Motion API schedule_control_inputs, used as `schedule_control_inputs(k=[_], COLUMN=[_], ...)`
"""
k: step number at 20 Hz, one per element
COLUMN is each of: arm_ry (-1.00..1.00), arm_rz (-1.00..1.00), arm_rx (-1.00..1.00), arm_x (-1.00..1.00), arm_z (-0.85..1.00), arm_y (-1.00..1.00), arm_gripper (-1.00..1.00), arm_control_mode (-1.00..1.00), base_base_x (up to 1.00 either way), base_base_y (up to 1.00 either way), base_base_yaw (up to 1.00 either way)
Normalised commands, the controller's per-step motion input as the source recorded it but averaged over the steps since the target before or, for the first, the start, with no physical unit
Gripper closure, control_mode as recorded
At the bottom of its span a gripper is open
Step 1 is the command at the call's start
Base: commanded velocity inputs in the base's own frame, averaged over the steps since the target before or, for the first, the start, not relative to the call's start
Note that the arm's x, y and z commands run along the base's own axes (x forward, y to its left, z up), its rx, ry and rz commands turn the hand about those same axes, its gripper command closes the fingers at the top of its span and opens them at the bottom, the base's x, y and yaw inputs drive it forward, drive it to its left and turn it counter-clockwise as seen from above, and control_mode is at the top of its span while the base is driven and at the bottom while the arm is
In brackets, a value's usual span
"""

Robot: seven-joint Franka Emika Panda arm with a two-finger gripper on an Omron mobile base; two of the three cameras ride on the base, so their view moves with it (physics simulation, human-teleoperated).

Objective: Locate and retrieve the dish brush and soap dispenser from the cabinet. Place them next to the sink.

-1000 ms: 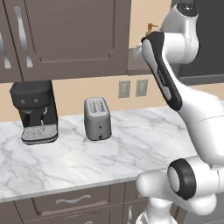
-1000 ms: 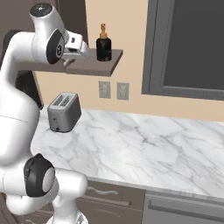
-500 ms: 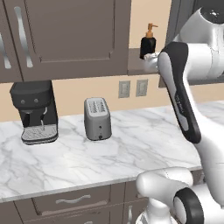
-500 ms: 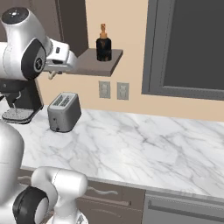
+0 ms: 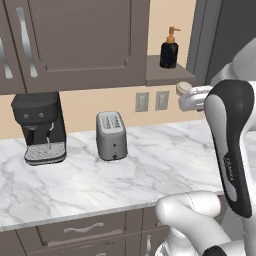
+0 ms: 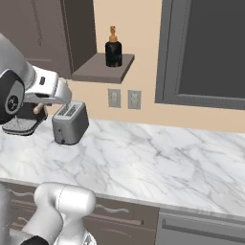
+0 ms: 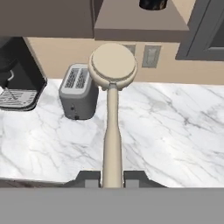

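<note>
End effector (image 7: 112, 179) closed on dish brush (image 7: 112, 109) – handle clamped betw. the two dark finger tips, round tan head pointing away from hand. Brush held in air above marble surface (image 7: 175, 131), not touching it. In hand view brush head sat in front of wall, just under shelf board edge, w/ toaster (image 7: 78, 91) to its left on surface.

Left base view: brush head (image 5: 184, 88) visible at tip of white hand, just below & right of cabinet (image 5: 167, 74) shelf board, apart from it. Soap dispenser (image 5: 169, 49) upright on that shelf, black body, orange pump top. Toaster (image 5: 111, 135) on surface below, coffee machine (image 5: 40, 127) further left against wall. Two wall outlets (image 5: 152, 101) betw. shelf & surface.

Right base view: soap dispenser (image 6: 113, 48) on shelf board (image 6: 103, 68) nr its back, by wall. Toaster (image 6: 70, 122) on surface (image 6: 158, 162), arm's white hand just left of & above it. Dark window frame (image 6: 206, 52) to right
</note>
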Motion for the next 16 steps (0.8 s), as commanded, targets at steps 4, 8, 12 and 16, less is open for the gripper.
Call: schedule_control_inputs(k=[4, 8, 12, 16], arm_ry=[0.01, 0.01, 0.00, 0.00], arm_rz=[0.00, 0.00, 0.00, 0.00], arm_rx=[0.00, 0.00, 0.00, 0.00], arm_x=[-0.70, -0.55, -0.16, 0.00], arm_z=[-0.13, -0.09, -0.02, -0.20], arm_y=[0.00, 0.00, 0.00, 0.00], arm_gripper=[1.00, 1.00, 1.00, 1.00], arm_control_mode=[-1.00, -1.00, -1.00, -1.00], base_base_x=[0.00, 0.00, 0.00, 0.00], base_base_y=[0.00, 0.00, 0.00, 0.00], base_base_yaw=[0.00, 0.00, 0.00, 0.00])
